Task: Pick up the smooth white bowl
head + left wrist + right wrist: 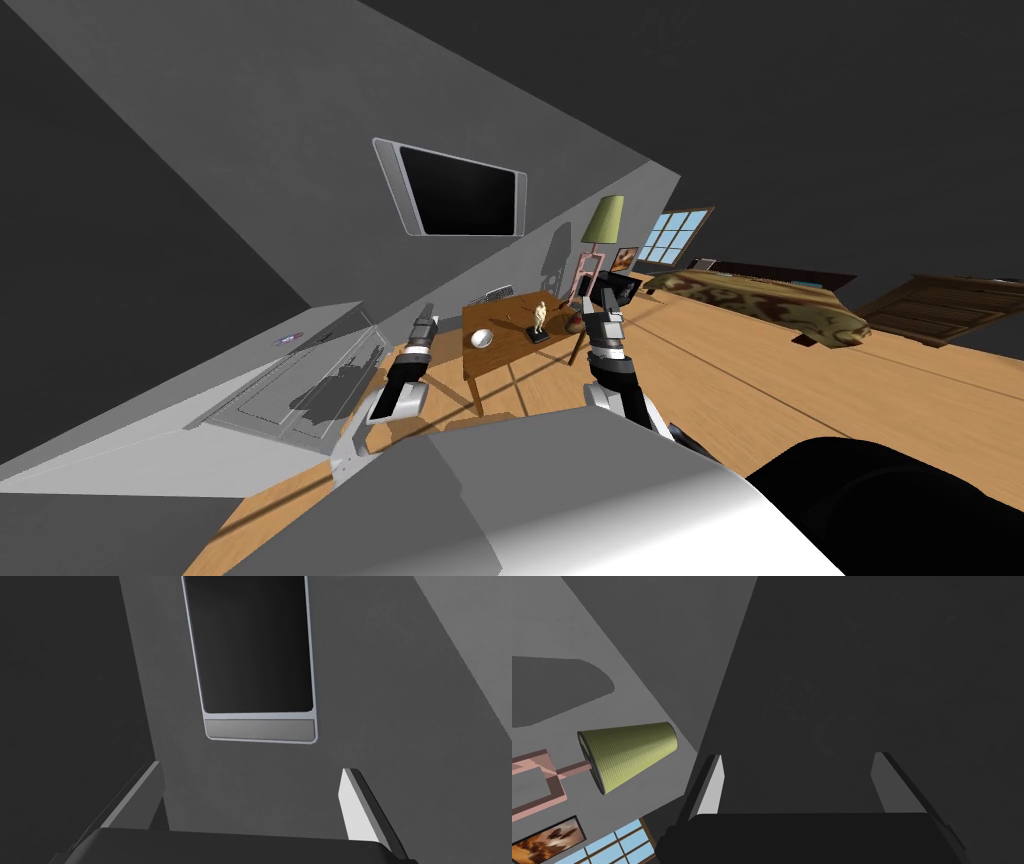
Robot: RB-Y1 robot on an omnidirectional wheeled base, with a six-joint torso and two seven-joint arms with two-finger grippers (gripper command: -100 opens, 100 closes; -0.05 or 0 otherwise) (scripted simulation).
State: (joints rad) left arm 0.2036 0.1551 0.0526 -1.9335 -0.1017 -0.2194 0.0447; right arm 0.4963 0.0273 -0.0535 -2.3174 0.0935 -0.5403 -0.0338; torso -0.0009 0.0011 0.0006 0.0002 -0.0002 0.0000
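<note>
Bowl (482, 338) first: it is smooth and white. It sits on the brown worktop (515, 352), close to the edge on our left side and about halfway along that edge. A little pale figure (540, 318) stands on a dark base near the middle of the worktop, well apart from the bowl. A dark red thing (575, 322) lies by the right edge; we cannot tell what it is. A flat grey thing (495, 295) lies at the far edge. A tall lamp (605, 218) with a green shade stands beyond the far right corner.

Our left pincer (425, 325) hangs off the worktop's left edge, near the bowl but apart from it. Its two fingers (357, 806) stand wide apart and hold nothing. Our right pincer (607, 298) hangs by the worktop's right edge, past the little pale figure. Its fingers also stand wide apart and hold nothing.
</note>
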